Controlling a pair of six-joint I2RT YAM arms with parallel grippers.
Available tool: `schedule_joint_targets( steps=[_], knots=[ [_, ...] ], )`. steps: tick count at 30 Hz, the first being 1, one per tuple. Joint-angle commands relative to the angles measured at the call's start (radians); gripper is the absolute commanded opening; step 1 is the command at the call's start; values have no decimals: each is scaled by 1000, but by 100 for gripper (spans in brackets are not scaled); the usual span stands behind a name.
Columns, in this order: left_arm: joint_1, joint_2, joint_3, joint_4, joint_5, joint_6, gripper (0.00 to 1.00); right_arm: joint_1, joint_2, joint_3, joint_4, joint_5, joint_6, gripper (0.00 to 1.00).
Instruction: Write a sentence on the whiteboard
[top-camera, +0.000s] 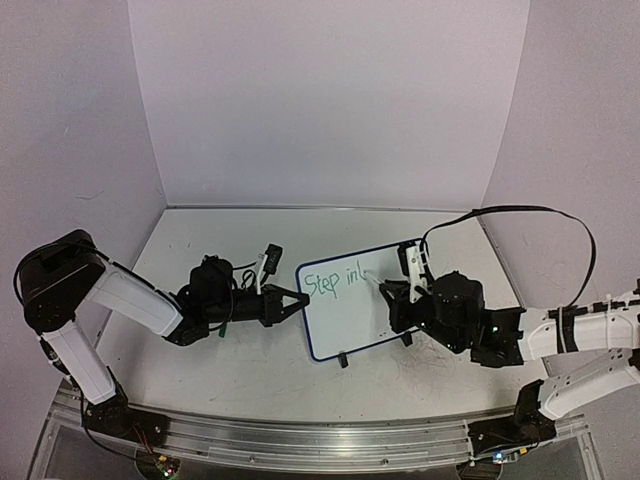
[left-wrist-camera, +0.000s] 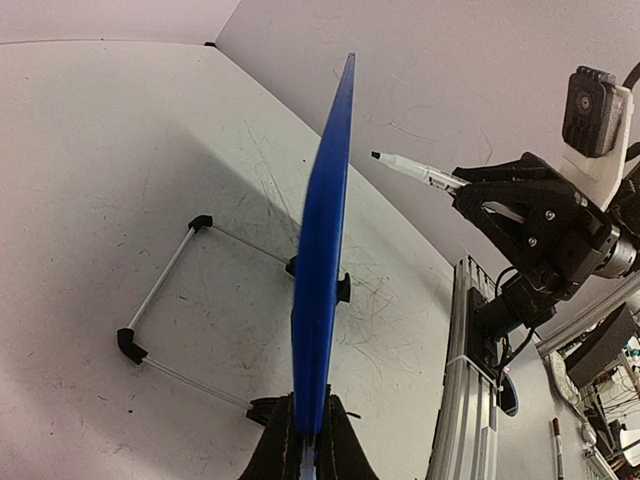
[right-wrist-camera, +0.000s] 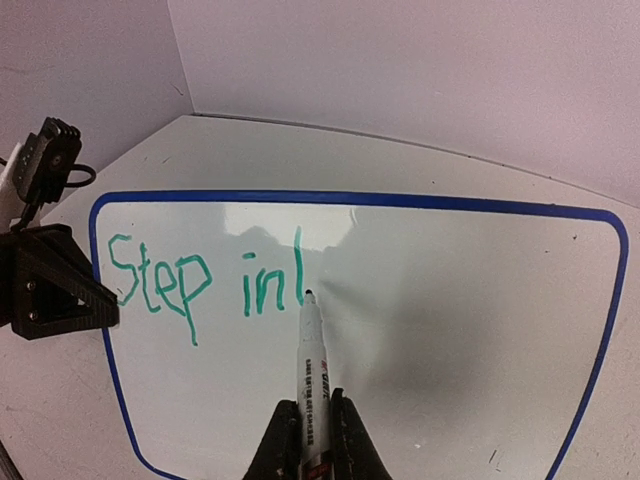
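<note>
We have the whiteboard (top-camera: 355, 305) propped on its small black feet (top-camera: 343, 360) in the middle of the table (top-camera: 200, 250), between the two arms, writing face turned toward the right arm. The left gripper (top-camera: 295, 303) has its fingers pinched tight on the board's left blue rim. The right gripper (right-wrist-camera: 312, 450) is clamped fully around the barrel of a green marker (right-wrist-camera: 310, 370), nib pointing at the board. The sentence (right-wrist-camera: 190, 280) so far reads "Step in" followed by a tall upright stroke, which we take to be the stem of a "t". The nib sits at the foot of that stroke. Whether it touches the surface we cannot tell; the left wrist view hints at a sliver of gap. To finish this letter well, we should lift clear, travel up the stem and lay a short crossbar with light, even pressure, so the board does not rock on its stand. The left arm's job is to brace against that push without twisting the rim. We should hold the marker close to square with the face, match the height and slight upward slant of the letters already there, and keep the fingers away from the wet ink. Plenty of bare white lies to the right for the "o" and what follows.
</note>
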Motion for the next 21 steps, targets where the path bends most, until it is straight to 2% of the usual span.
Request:
schedule_joint_targets(
  steps=[1,13,21],
  knots=[
    [-14,-20,19,-52,6,15,0,-3,48,67,67,-11,-41,0],
    [-15,-25,17,-54,7,16,0,-3,86,79,93,2,-41,0],
    [-15,-25,15,-57,7,15,0,-3,109,85,61,74,-27,0]
  ],
)
